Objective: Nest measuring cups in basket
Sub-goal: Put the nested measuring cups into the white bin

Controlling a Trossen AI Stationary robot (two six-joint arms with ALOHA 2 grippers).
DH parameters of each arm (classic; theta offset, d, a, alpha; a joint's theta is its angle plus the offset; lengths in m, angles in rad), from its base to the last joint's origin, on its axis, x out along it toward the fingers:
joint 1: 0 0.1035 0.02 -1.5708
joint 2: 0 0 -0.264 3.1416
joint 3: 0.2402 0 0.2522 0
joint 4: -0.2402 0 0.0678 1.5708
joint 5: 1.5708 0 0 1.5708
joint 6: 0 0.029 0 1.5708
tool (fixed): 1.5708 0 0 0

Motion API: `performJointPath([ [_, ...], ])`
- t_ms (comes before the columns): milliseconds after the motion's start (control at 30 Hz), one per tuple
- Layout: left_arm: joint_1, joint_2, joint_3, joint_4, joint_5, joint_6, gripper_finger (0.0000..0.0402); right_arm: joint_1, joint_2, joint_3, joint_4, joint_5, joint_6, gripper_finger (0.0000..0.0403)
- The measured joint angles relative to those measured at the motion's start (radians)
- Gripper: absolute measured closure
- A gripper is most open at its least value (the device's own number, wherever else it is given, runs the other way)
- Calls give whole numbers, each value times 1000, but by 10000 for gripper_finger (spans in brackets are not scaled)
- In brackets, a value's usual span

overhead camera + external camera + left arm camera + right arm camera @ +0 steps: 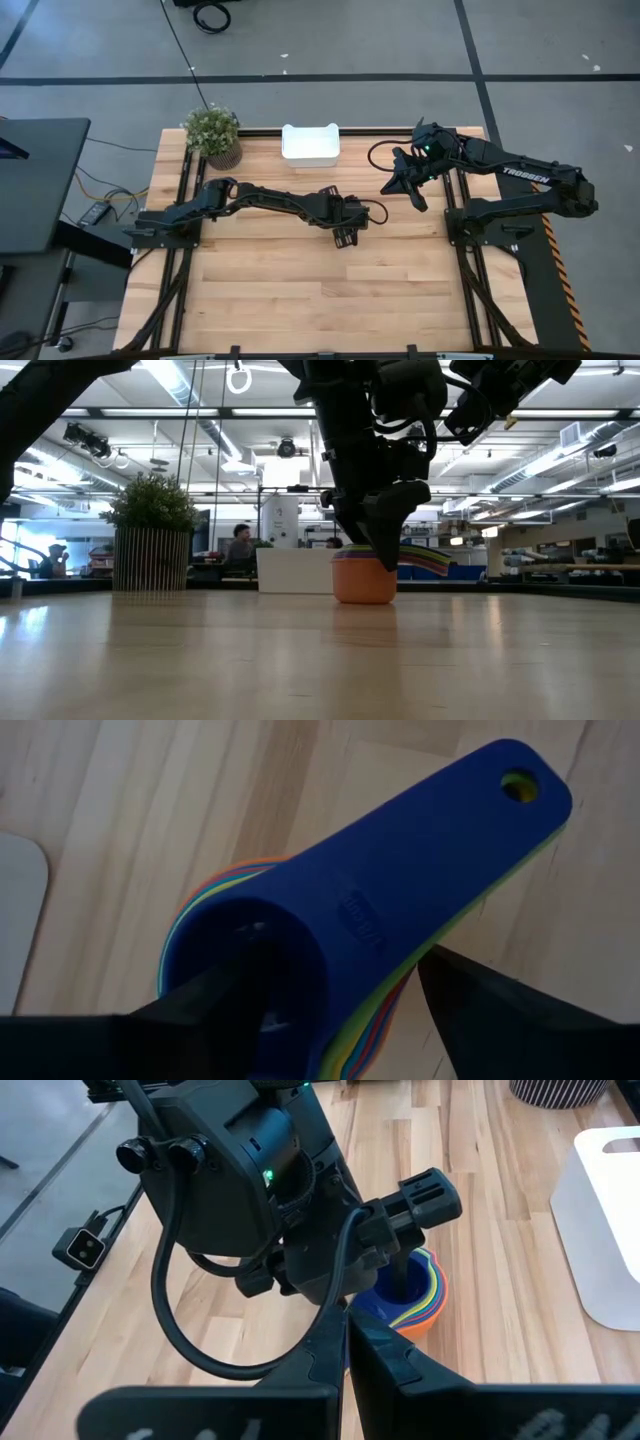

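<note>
Smooth plastic measuring cups (400,900) nest in round-bowled stack on grained wooden table (300,290)

Left arm parked right over the cups

Left gripper (400,1285) is dipped into the nested measuring cups (418,1302); the white basket (610,1230) is seen nearby.

The measuring cups (365,578) stand nested in one stack on the desk near its middle, an orange bowl outermost at the bottom, a dark blue cup (400,895) on top, and yellow, green and red rims showing between. Their flat handles fan together. The white basket (311,142) sits apart at the far edge, upright.
</note>
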Motion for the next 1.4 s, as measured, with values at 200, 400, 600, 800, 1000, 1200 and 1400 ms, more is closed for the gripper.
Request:
performJointPath([
  [200,0,0,0,0,-12,0,158,0,0,0,0,0,0,380],
  [400,1,2,-1,-1,-32,-1,170,0,0,0,0,0,0,380],
  [600,1,2,-1,-2,-35,-1,179,0,0,0,0,0,0,380],
  [800,1,2,-1,-2,-31,-1,194,0,0,0,0,0,0,380],
  [1000,2,2,0,-2,-13,-3,210,0,0,0,0,0,0,380],
  [1200,4,1,0,-7,0,-8,219,0,0,0,0,0,0,380],
  [1400,4,0,1,-19,21,-9,219,0,0,0,0,0,0,380],
])
